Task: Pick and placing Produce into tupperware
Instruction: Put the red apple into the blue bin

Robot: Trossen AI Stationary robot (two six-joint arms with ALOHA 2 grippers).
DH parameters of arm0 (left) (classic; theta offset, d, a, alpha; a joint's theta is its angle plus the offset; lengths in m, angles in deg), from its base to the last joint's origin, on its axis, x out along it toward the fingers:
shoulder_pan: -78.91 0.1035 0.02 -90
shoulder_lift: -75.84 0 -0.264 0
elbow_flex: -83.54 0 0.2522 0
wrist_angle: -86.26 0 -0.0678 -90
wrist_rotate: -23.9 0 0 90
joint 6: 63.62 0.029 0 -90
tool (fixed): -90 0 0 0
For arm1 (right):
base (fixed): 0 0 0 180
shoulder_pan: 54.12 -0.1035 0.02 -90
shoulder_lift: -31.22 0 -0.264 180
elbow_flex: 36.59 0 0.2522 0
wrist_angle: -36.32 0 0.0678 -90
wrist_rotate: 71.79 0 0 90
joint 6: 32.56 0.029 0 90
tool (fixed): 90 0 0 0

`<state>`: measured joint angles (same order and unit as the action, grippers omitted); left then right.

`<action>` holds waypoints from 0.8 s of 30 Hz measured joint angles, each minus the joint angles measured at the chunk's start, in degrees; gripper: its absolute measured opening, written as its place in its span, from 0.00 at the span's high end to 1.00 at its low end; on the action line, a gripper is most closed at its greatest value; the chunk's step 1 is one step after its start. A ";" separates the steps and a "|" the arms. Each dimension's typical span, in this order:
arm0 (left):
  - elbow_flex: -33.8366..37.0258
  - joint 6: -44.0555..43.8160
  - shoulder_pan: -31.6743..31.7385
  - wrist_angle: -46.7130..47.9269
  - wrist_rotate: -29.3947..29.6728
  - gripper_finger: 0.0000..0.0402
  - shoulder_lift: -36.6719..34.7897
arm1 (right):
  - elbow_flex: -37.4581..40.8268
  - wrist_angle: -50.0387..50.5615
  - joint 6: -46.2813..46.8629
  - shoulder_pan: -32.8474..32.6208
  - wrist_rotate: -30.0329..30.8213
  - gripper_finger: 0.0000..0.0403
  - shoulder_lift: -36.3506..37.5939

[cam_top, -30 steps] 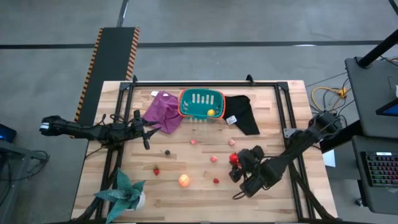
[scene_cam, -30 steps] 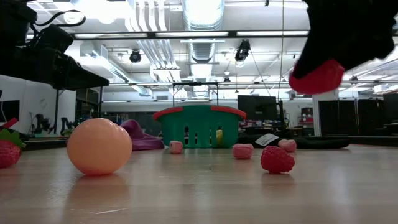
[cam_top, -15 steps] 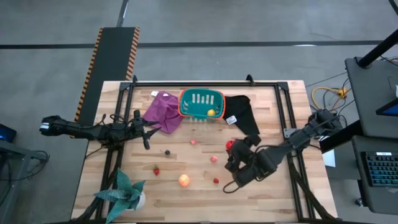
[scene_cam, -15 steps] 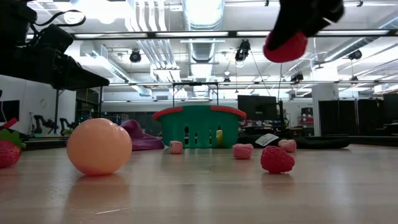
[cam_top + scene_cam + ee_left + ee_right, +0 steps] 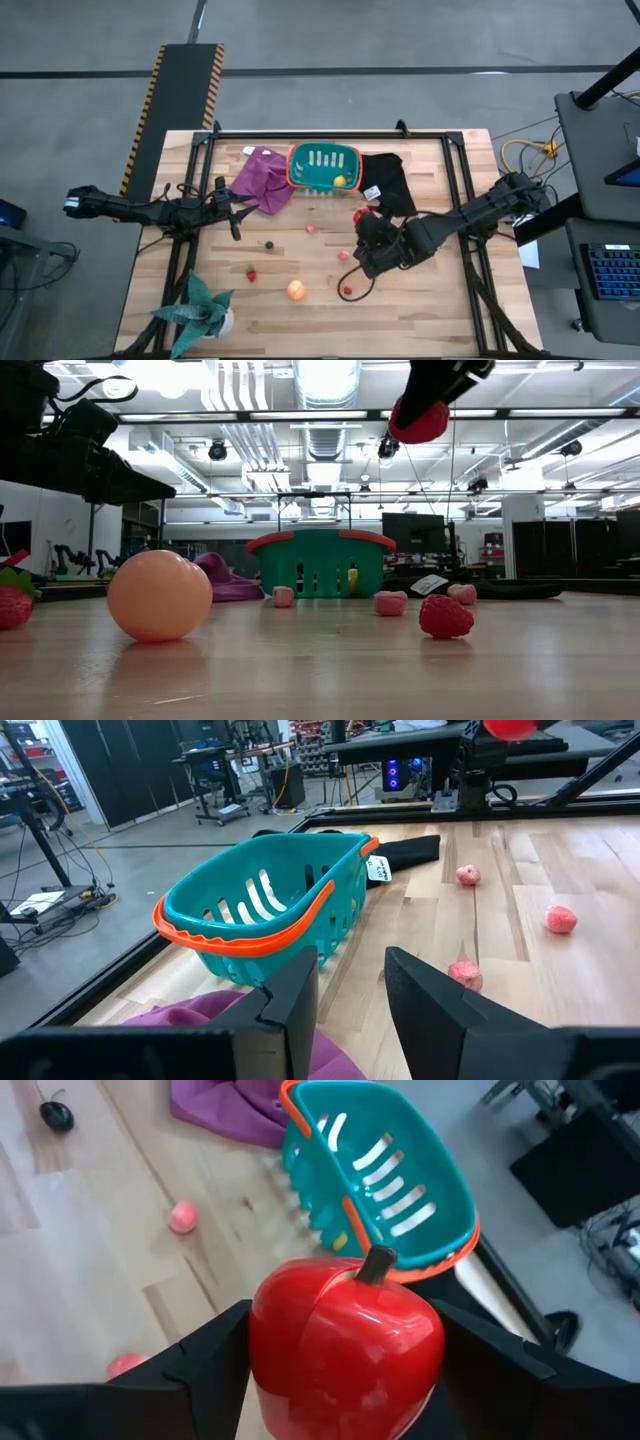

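High view: right gripper (image 5: 366, 222) aloft over mid-table, clamped on the red pepper (image 5: 362, 214); teal tupperware (image 5: 324, 167) ahead of it and near, a yellow piece (image 5: 339, 181) already inside. Left gripper (image 5: 232, 208) parked by the purple cloth (image 5: 262, 178), well off to one side of the carrying arm, fingers a little apart, empty.

Low view: pepper (image 5: 419, 421) hanging high above the orange rim. Best kept at that height until fully over the opening, then lowered.

Left wrist view: own fingers (image 5: 290, 995) parted with nothing between them; tupperware (image 5: 270, 910) just ahead of them, sitting flat and upright on the table.

Right wrist view: pepper (image 5: 345, 1348) squeezed between both fingers, stem up; tupperware (image 5: 385, 1178) directly beyond it. Better released over the basket's middle, clear of the rim (image 5: 348, 1210), with a low drop to stop any bounce-out.
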<state>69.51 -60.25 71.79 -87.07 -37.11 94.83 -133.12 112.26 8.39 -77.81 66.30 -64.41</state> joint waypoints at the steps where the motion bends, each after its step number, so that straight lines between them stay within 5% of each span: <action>1: 0.00 0.00 -0.01 0.00 0.00 0.74 0.00 | -0.28 0.00 -1.11 0.43 0.00 0.34 0.00; 17: 0.00 0.00 0.00 0.02 0.00 0.74 0.00 | -1.38 -7.75 -21.17 8.95 -2.25 0.34 0.00; 24: 0.00 0.00 -0.02 0.04 0.00 0.74 0.00 | -1.38 -13.24 -29.12 14.15 -8.11 0.34 0.00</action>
<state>69.51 -60.25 71.77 -87.03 -37.11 94.83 -134.51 99.02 -20.73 -63.66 58.20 -64.41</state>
